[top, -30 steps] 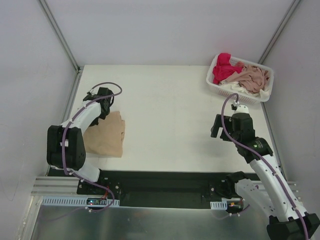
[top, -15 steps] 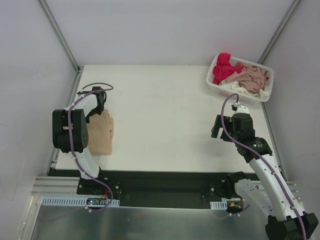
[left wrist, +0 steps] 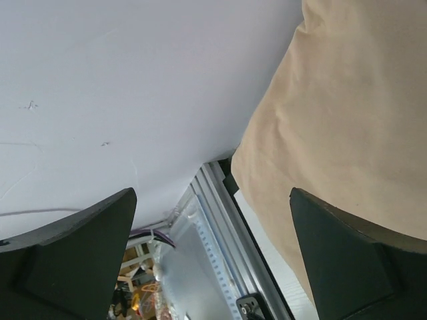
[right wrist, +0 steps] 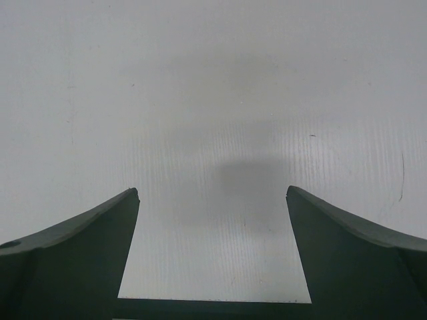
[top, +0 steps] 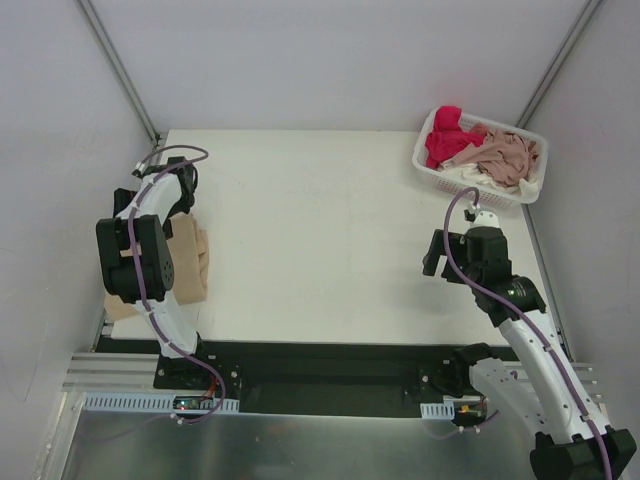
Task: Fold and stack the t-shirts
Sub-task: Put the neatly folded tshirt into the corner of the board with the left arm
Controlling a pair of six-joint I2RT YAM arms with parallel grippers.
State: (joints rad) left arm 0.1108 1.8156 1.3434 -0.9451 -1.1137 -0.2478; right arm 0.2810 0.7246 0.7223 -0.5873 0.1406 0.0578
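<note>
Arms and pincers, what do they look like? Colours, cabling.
The left arm and right arm have white links and black joint housings, with a purple cable looped along each. The left pincer and right pincer have dark, matt, wedge-shaped fingers. I see small white print on a black housing of the right arm.

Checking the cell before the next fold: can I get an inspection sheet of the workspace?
Surface: white table, bare in the middle.
Job's things: tan shirt at the left edge, partly under the left arm; red shirt and dusty pink shirt heaped in the basket.
Clutter: nothing seen.
Hands: left hand open, empty, beside the tan shirt; right hand open over bare table.
Cables: purple cable along each arm.
Surroundings: white walls, metal posts.
</note>
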